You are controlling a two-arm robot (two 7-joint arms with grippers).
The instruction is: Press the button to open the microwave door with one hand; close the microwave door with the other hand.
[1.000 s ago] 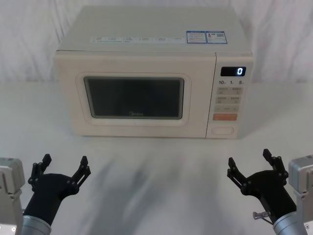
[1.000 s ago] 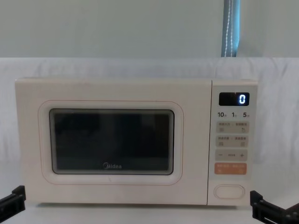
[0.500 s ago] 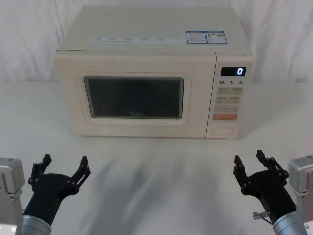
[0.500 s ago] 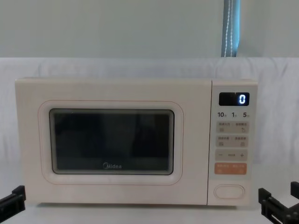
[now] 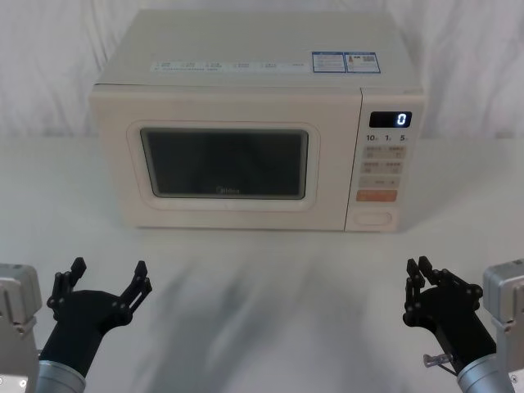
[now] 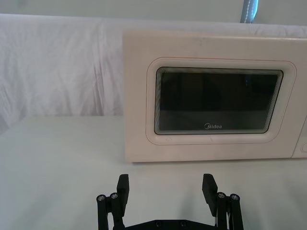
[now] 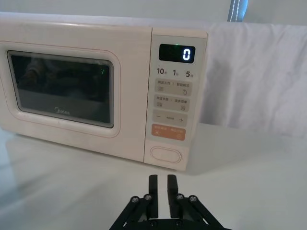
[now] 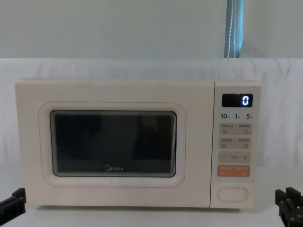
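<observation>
The cream microwave's door point(image 5: 225, 164) point(image 8: 113, 144) point(image 6: 218, 100) point(image 7: 60, 93) is closed, its dark window facing me. At the bottom of the control panel sits the wide cream pill-shaped button point(image 5: 372, 219) point(image 8: 232, 194) point(image 7: 166, 154). My left gripper point(image 5: 109, 270) point(image 6: 166, 184) hovers open over the table near its front edge, in front of the door and well short of it. My right gripper point(image 5: 418, 268) point(image 7: 162, 183) is shut on nothing, low in front of the control panel and apart from the button.
The microwave stands on a white cloth-covered table point(image 5: 262, 270) with a white draped backdrop point(image 5: 49, 65). Its display point(image 5: 390, 119) reads 0. An orange key point(image 5: 376, 196) sits just above the button. Bare tabletop lies between both grippers and the microwave.
My right gripper's fingers have gone from wide open to shut while staying in about the same place. The left gripper and the door have not moved.
</observation>
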